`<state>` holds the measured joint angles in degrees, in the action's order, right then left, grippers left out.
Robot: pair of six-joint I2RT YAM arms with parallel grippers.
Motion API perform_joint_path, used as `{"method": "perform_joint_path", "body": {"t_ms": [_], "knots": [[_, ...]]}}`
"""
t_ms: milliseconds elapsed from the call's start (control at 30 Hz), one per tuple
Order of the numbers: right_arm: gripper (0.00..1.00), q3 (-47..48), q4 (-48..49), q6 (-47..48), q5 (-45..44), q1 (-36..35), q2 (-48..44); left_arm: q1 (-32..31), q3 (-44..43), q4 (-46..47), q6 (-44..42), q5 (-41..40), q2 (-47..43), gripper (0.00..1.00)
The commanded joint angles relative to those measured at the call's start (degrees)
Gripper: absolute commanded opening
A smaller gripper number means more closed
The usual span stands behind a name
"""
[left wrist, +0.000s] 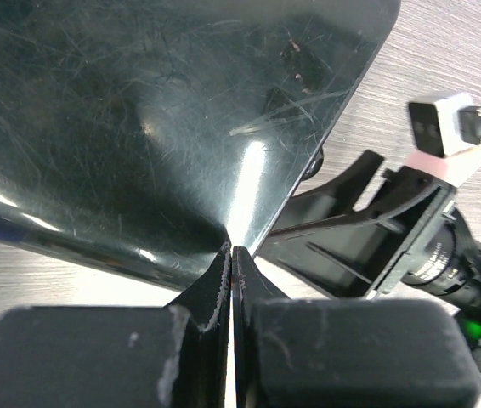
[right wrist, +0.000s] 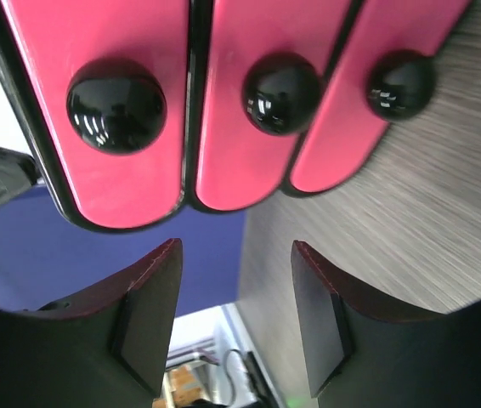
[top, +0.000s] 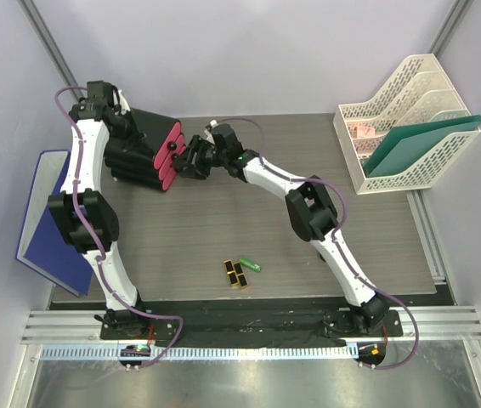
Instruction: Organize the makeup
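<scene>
Makeup sits on the table [top: 308,144], near edge, between the two arm bases, well apart from both grippers. We see black-and-gold lipsticks [top: 235,274] lying side by side and touching, long axes running roughly near-to-far with a slight tilt; two or three, too small to count for sure. The green tube [top: 250,264] lies just beside them on the right, long axis diagonal, one end far-left, the other near-right. We cannot tell which end is the cap.

Containers: the black box [top: 134,149] sits far left, turned at an angle, pink drawers [right wrist: 223,170] facing right. We count three drawer fronts, each with a round black knob [right wrist: 116,104]; all look closed, contents hidden. The white file rack [top: 393,81] at far right holds green folders [top: 423,143] and a pinkish sheet [top: 360,132]. A blue board [top: 49,217] leans off the table's left side.

Left gripper [left wrist: 230,255]: jaws pressed together, tips touching the box's glossy edge, nothing visibly between them. Right gripper [right wrist: 234,246]: jaws apart at a medium gap, holding nothing, right in front of the drawer fronts below the knobs.

Writing: we find no brand or label that can be read.
</scene>
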<state>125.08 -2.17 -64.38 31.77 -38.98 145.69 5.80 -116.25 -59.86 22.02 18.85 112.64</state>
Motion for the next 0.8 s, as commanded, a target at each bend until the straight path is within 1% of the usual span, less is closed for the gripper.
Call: {"method": "perform_joint_path", "body": {"t_ms": [0, 133, 300, 433, 767], "knots": [[0.59, 5.1, 8.8, -8.2, 1.7, -0.2, 1.4, 0.2, -2.7, -0.6, -0.9, -0.2, -2.3, 0.00], [0.59, 4.6, 12.1, -12.2, 0.1, 0.0, 2.7, 0.2, -2.8, -0.8, -1.3, -0.4, -2.2, 0.00], [0.55, 5.4, 15.7, -16.7, -2.0, 0.7, 5.7, 0.2, -2.8, -1.0, -1.6, -0.9, -1.9, 0.00], [0.54, 10.0, 14.3, -17.6, -2.4, 1.3, 8.3, 0.2, -2.8, -1.1, -1.7, -0.7, -1.5, 0.00], [0.54, 8.3, 16.8, -20.3, -5.0, 2.0, 8.9, 0.2, -3.5, -1.3, -1.8, -0.9, -1.0, 0.00]]}}
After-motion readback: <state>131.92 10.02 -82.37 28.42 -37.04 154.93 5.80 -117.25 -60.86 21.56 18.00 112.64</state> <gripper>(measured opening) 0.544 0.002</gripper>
